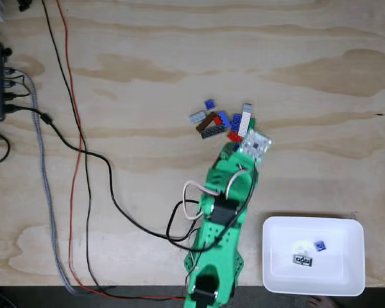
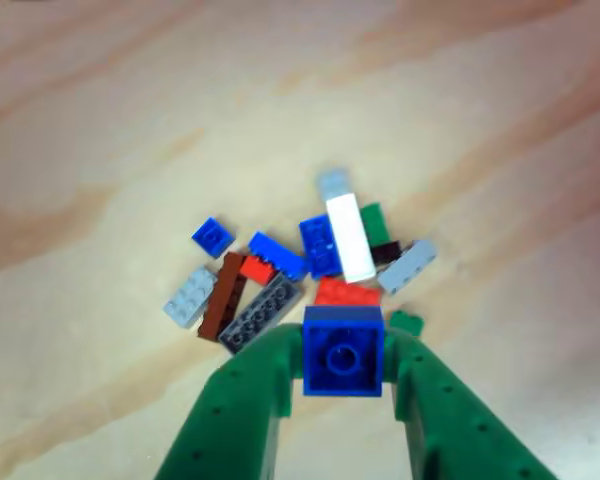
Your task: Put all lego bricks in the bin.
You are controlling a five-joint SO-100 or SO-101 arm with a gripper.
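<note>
Green claw (image 2: 342,372) is clamping a square blue brick (image 2: 342,352) between its two fingers, just short of the brick pile (image 2: 310,265) that is lying on the plywood counter (image 1: 147,64). Pile is mixing blue, grey, brown, red, green and white pieces. White bin (image 1: 276,269) is sitting well apart at the fixed view's lower right, holding a small blue brick (image 1: 319,245) and a dark one (image 1: 302,260).

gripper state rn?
Gripper: closed on a blue brick, above the brick pile.
</note>
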